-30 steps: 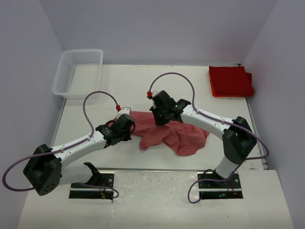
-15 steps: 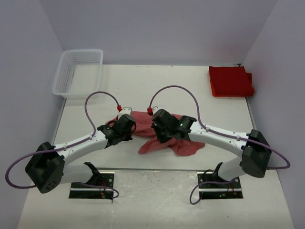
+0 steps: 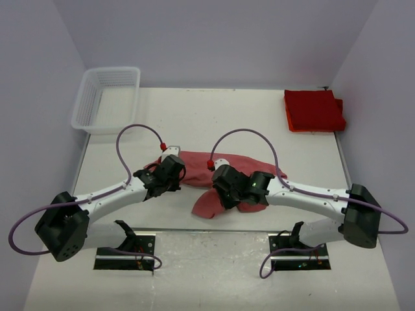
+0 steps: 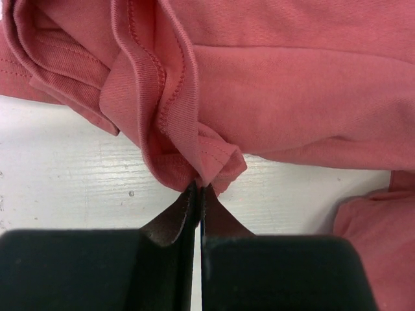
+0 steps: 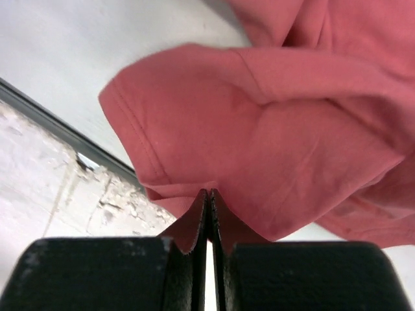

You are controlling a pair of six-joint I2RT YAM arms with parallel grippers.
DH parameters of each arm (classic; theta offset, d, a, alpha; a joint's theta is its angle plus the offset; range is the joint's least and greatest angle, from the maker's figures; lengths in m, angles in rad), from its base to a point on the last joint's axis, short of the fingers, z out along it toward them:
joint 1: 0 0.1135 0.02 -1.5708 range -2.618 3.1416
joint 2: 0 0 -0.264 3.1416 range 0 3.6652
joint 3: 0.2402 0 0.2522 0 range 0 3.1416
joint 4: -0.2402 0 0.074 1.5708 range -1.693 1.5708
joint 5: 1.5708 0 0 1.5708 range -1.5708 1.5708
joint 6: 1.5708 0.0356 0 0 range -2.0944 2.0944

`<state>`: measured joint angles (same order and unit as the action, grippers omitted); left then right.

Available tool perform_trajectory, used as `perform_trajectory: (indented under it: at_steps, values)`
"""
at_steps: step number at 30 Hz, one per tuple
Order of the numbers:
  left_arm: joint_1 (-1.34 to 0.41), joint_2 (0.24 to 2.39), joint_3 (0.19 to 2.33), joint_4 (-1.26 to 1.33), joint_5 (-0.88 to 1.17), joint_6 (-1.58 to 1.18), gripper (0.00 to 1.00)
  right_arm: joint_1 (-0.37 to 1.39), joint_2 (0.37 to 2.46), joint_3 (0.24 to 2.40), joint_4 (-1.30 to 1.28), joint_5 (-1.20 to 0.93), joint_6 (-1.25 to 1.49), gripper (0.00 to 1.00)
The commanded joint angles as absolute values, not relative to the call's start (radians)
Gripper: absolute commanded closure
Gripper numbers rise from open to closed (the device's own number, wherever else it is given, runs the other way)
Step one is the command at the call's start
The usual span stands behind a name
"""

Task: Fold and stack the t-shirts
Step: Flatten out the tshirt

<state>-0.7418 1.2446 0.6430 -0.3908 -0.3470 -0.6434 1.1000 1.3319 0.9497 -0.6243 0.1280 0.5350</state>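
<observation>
Salmon-red cotton, a crumpled short-sleeved t-shirt [image 3: 194, 167], lies at the near middle of the white desk [image 3: 227, 116] in the top view. The left claw [image 3: 174, 170] is at its left end and the right claw [image 3: 220, 189] is at a flap drawn toward the near edge. A stack of brighter red t-shirts folded into flat rectangles [image 3: 314, 110] sits well apart at the far right corner, and a white plastic mesh basket [image 3: 87, 103] stands at the far left. In the left wrist view that claw is pinched tight on a small bunch of stitched hem, several layers gathered at the very tips. In the right wrist view the claw is clamped on the rim of a sleeve-like lobe that hangs close over the desk's front lip. Both holds look shallow, so a firm pull apart could slip the hem free. The gathered layers could also set a crooked fold, and the low lobe may catch on that lip.
</observation>
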Motion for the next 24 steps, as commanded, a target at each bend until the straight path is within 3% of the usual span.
perform_trajectory:
  at_steps: [1, 15, 22, 24]
  values:
    - [-0.746, 1.252, 0.65, -0.35, -0.345, -0.644, 1.0, 1.126, 1.35, 0.913, -0.6, 0.121, 0.609, 0.99]
    - [-0.747, 1.239, 0.644, -0.351, -0.339, -0.629, 1.0, 1.245, 1.456, 0.776, -0.506, 0.147, 0.88, 0.96]
    - [-0.746, 1.241, 0.635, -0.338, -0.328, -0.62, 1.0, 1.296, 1.582, 0.831, -0.603, 0.259, 0.954, 0.84]
    - [-0.746, 1.243, 0.632, -0.334, -0.325, -0.617, 1.0, 1.296, 1.569, 0.847, -0.633, 0.278, 0.953, 0.73]
